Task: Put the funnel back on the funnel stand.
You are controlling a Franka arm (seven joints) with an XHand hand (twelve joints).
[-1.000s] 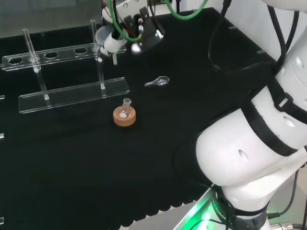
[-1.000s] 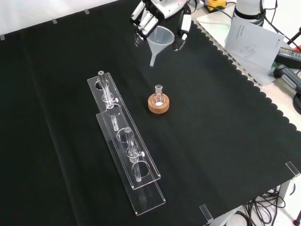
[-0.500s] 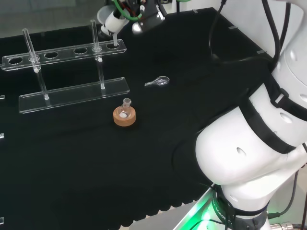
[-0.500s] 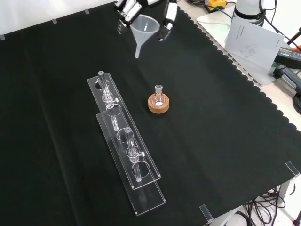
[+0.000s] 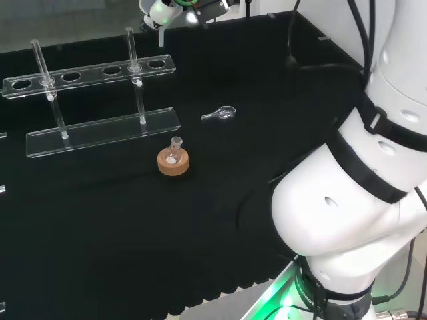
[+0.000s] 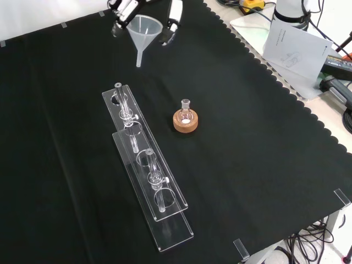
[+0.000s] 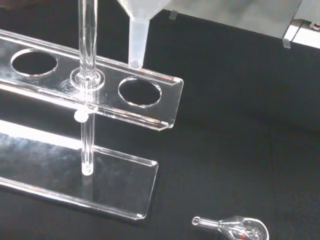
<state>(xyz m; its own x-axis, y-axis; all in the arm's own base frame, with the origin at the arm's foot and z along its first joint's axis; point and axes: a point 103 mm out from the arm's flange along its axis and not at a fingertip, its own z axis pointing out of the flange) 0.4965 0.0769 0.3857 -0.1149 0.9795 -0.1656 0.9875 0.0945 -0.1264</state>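
Front view: the hand (image 6: 144, 7), fingers curled round its rim, holds the funnel (image 6: 143, 32) upright, spout pointing down.

The end hole of the funnel stand (image 7: 140, 92) is free under the funnel (image 6: 144, 33) spout, with only the upright rod (image 7: 86, 75) close beside it, while the small flask (image 6: 186, 110) on its cork ring (image 6: 186, 121) and a lying glass piece (image 5: 220, 115) stay well apart on the open desk (image 6: 264, 137).

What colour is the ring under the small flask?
Tan cork ring, clearest in the front view.
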